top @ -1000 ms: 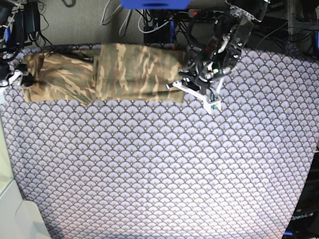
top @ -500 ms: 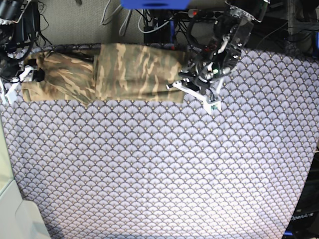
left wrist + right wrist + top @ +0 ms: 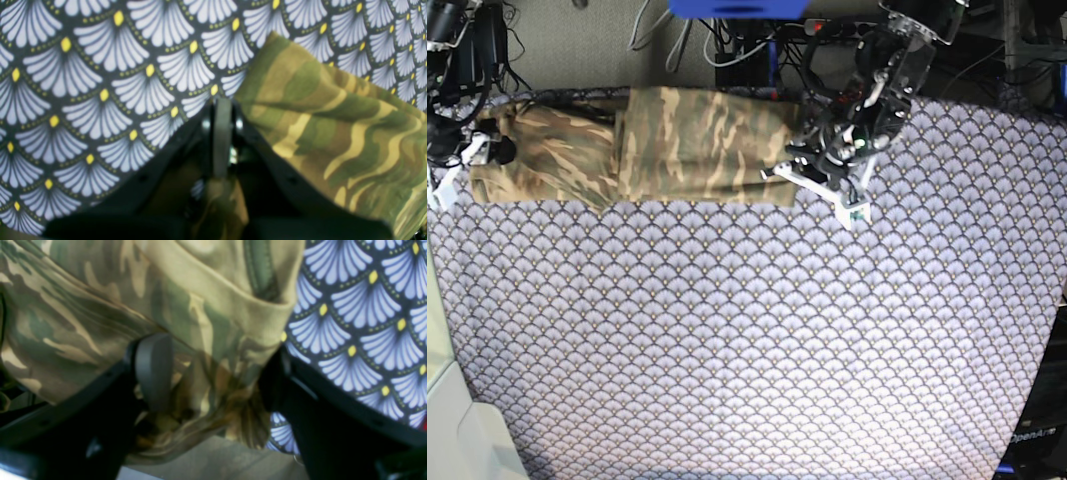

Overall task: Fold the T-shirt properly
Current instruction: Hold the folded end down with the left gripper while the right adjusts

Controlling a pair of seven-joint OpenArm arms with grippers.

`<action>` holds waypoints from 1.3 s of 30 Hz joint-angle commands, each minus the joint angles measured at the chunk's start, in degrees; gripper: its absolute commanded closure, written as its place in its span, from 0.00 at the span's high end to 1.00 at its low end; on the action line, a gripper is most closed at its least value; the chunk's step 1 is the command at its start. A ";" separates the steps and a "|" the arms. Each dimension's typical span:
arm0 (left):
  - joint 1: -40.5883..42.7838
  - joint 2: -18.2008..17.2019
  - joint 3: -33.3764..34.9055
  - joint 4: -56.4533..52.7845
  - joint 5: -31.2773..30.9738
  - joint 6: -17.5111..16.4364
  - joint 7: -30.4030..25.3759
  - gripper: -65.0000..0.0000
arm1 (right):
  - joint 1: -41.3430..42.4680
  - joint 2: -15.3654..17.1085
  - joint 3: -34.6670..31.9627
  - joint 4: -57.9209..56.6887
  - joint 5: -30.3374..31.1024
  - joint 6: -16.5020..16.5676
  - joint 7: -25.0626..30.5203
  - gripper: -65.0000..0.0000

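The camouflage T-shirt (image 3: pixel 687 145) lies as a long folded band along the far edge of the table. My left gripper (image 3: pixel 795 162) is at its right end. In the left wrist view the gripper (image 3: pixel 222 110) has its jaws pressed together, with a tuck of T-shirt (image 3: pixel 333 126) cloth pinched between the fingers. My right gripper (image 3: pixel 485 150) is at the shirt's left end. In the right wrist view it (image 3: pixel 217 370) is open, jaws apart around a bunched hem of the T-shirt (image 3: pixel 100 306).
The purple-white scallop tablecloth (image 3: pixel 757 340) covers the whole table. Cables and dark equipment (image 3: pixel 727 40) lie behind the far edge. A pale surface (image 3: pixel 457 440) sits at the near left corner.
My right gripper has moved a little to the right onto the shirt's left end, and that end has shifted slightly. The left arm has not moved.
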 commanded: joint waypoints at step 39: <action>0.38 -0.55 -0.14 -0.34 0.67 1.00 0.84 0.02 | -3.66 2.65 -4.29 0.56 14.53 0.17 -0.47 0.56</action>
